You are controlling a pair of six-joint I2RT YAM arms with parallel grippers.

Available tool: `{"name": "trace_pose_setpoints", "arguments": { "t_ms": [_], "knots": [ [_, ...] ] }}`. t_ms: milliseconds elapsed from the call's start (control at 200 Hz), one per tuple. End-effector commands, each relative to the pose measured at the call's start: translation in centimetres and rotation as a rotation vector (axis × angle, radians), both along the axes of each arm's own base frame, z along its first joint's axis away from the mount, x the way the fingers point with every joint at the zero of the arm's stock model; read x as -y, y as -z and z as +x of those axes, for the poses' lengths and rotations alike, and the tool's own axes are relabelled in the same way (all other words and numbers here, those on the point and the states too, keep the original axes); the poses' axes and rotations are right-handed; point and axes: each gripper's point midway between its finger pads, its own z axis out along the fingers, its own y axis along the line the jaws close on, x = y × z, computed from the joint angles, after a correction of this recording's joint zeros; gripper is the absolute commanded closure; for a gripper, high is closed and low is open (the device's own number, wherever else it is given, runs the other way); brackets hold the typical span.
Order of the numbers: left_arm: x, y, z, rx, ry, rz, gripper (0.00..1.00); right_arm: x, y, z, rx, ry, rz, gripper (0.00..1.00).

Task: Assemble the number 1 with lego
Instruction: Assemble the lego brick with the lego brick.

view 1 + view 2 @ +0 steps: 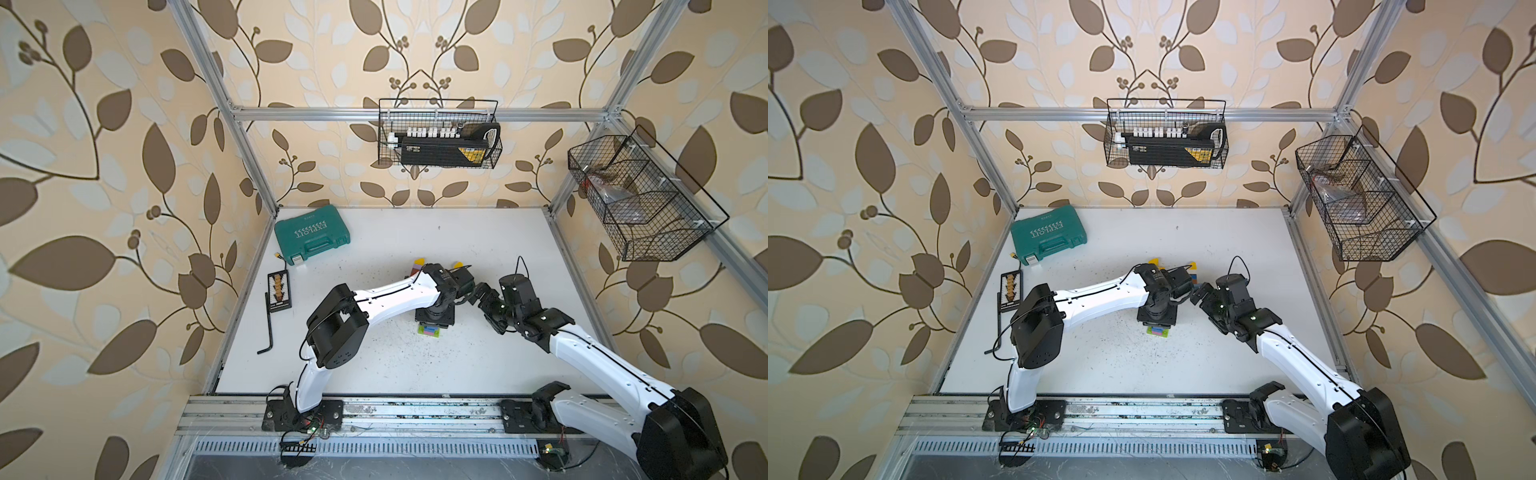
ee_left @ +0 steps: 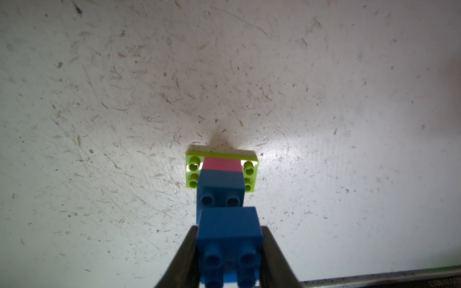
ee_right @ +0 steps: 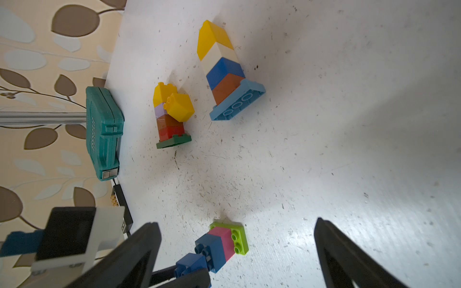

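Note:
A lego stack stands on the white table: a lime green plate, a pink brick and a blue brick on top. My left gripper is shut on a second blue brick, held studs up, close over the stack and slightly off to one side. I cannot tell whether they touch. In both top views the left wrist hides most of the stack. My right gripper hangs open beside it, its fingers wide apart, with nothing between them.
Two finished lego towers lie behind: one yellow, white, blue and brown on a light-blue plate, one yellow, lilac, brown and red on a dark green plate. A teal tool case, a black bit card and a hex key line the left edge.

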Motion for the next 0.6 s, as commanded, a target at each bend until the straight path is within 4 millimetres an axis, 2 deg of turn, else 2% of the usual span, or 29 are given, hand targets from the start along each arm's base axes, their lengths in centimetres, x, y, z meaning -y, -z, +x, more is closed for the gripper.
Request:
{"name": "trace_pose_setpoints", "arguments": {
  "t_ms": [0, 595],
  "knots": [
    [0.2, -0.1, -0.8, -0.019, 0.016, -0.01, 0.88, 0.1, 0.3, -0.3, -0.011, 0.0, 0.003, 0.01],
    [-1.4, 1.0, -0.7, -0.037, 0.047, 0.068, 0.86, 0.2, 0.1, -0.3, -0.009, -0.001, -0.004, 0.01]
  ]
}}
